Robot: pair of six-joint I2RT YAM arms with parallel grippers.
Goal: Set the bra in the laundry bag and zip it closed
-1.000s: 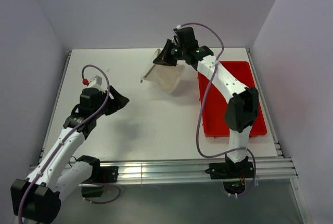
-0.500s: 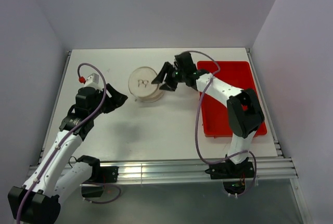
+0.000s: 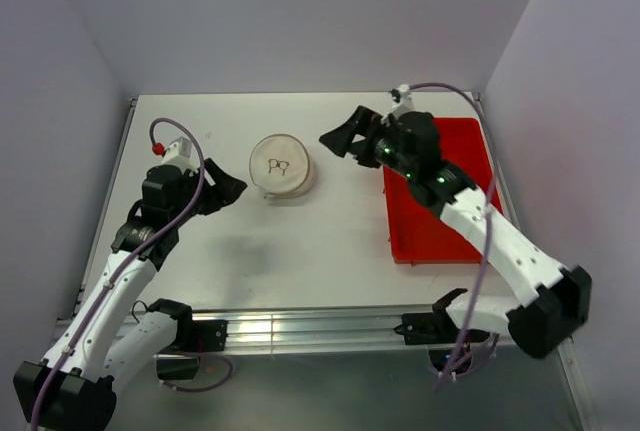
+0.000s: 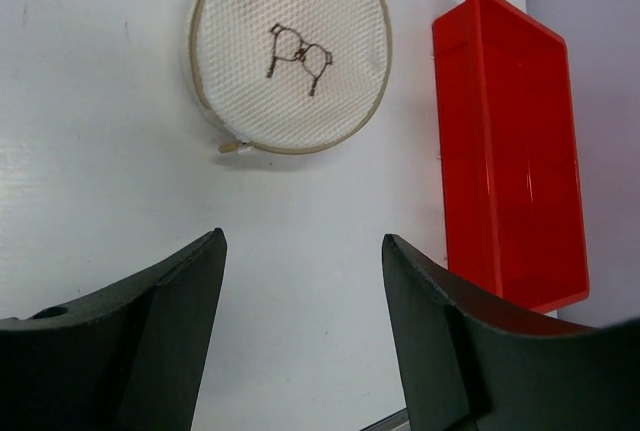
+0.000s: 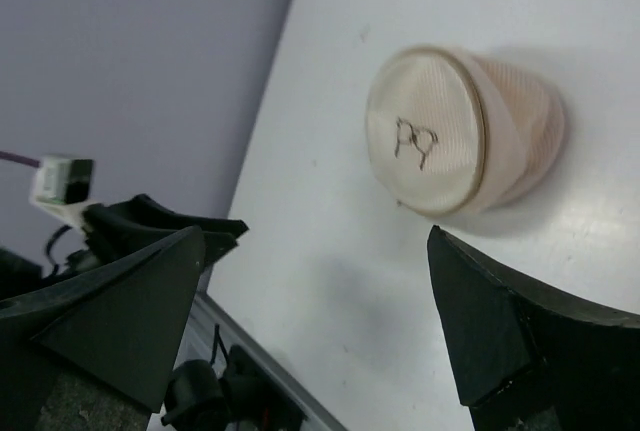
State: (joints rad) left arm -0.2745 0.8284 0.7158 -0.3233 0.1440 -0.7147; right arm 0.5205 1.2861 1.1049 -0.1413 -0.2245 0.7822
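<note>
**Mesh pouch lies flat, face up**

The off-white round mesh laundry bag sits as a low drum on the white table, in its far half. Its circular face is turned upward and shows a small dark printed bra outline. A tan band rims that face, with a small tab at its edge. A peach tint behind the side mesh is probably the beige padded bra.

Light was even and fairly bright, falling from above. In the top view the table looked washed white, with a soft grey shadow left of centre. In the right wrist view a faint shadow edged the laundry bag, and the right gripper's fingers were dark, sharp masses in the lower corners. The left wrist view was sharp.
</note>
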